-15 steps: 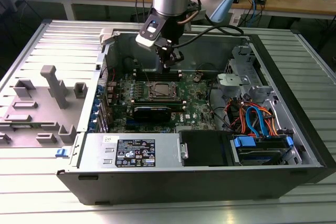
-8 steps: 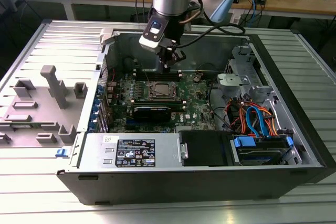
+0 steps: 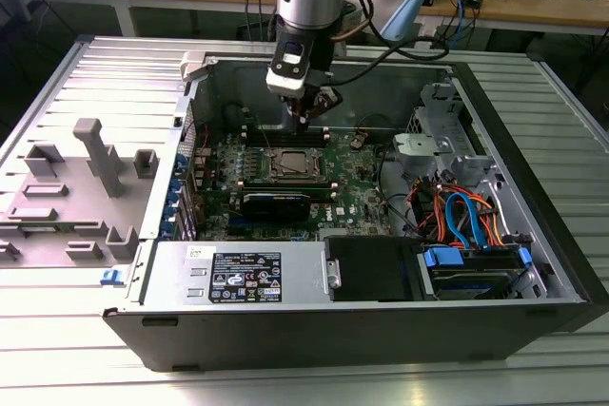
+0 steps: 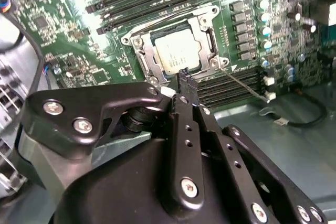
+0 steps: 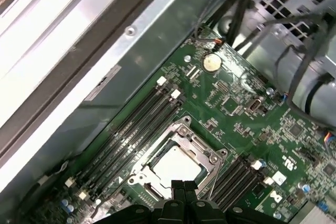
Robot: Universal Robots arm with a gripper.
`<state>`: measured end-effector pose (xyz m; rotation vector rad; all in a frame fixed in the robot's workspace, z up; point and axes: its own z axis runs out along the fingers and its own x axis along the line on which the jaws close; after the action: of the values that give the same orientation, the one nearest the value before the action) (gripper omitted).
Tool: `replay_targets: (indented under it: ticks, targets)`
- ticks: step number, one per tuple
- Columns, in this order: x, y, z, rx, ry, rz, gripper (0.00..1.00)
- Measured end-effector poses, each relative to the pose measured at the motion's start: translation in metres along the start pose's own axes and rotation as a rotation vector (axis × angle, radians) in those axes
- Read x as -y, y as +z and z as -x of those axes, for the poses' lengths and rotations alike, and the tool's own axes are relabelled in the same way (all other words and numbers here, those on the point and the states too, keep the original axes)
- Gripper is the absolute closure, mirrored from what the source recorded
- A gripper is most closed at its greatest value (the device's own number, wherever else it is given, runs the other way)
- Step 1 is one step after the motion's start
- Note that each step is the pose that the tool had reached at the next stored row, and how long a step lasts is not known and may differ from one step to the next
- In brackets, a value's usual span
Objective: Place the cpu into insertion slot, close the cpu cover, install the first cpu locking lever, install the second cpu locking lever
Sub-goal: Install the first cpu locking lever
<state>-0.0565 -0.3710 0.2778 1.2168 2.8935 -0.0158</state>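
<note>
The cpu (image 4: 176, 51) lies flat in the insertion slot on the green motherboard, its silver-grey top showing in both wrist views (image 5: 176, 166). The cpu cover (image 4: 143, 55) is down around it as a silvery frame (image 5: 207, 156). The slot itself is mostly hidden beneath them. A thin wire locking lever (image 4: 241, 84) sticks out from one corner of the socket, over the memory slots. My gripper (image 4: 184, 75) hangs just above the socket's edge, fingers shut with nothing between them. In the exterior view the gripper (image 3: 309, 119) sits behind and above the socket (image 3: 290, 164).
Long black memory slots (image 5: 131, 129) flank the socket on two sides. A black graphics card (image 3: 276, 204) lies in front of it, then the power supply (image 3: 238, 273). Cables and a drive cage (image 3: 466, 216) fill the exterior view's right. The case wall (image 5: 105, 61) rises close behind.
</note>
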Motion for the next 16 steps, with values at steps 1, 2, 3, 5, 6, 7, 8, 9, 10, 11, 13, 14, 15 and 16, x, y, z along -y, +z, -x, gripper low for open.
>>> replay_targets:
  ticks: [1, 2, 3, 5, 6, 7, 8, 9, 10, 11, 13, 14, 15, 16]
  targets:
    - [0.0000, 0.0000, 0.0000, 0.0002, -0.019, 0.0001, 0.89]
    - [0.0000, 0.0000, 0.0000, 0.0004, -0.045, 0.0003, 0.89]
    - [0.0000, 0.0000, 0.0000, 0.0006, -0.069, 0.0005, 0.89]
    - [0.0000, 0.0000, 0.0000, 0.0010, -0.118, 0.0007, 0.89]
    - [0.0000, 0.0000, 0.0000, 0.0012, -0.137, 0.0008, 0.89]
    - [0.0000, 0.0000, 0.0000, 0.0014, -0.158, 0.0008, 0.89]
    - [0.0000, 0.0000, 0.0000, 0.0016, -0.187, 0.0010, 0.89]
    - [0.0000, 0.0001, 0.0000, 0.0018, -0.206, 0.0012, 0.89]
    - [0.0000, 0.0001, 0.0000, 0.0019, -0.228, 0.0013, 0.89]
    - [0.0000, 0.0001, 0.0000, 0.0021, -0.246, 0.0015, 0.89]
    - [0.0000, 0.0001, 0.0000, 0.0024, -0.285, 0.0018, 0.89]
    - [0.0000, 0.0002, 0.0000, 0.0027, -0.315, 0.0020, 0.89]
    - [0.0000, 0.0001, 0.0000, 0.0030, -0.353, 0.0022, 0.89]
    - [0.0000, 0.0002, 0.0000, 0.0032, -0.386, 0.0024, 0.89]
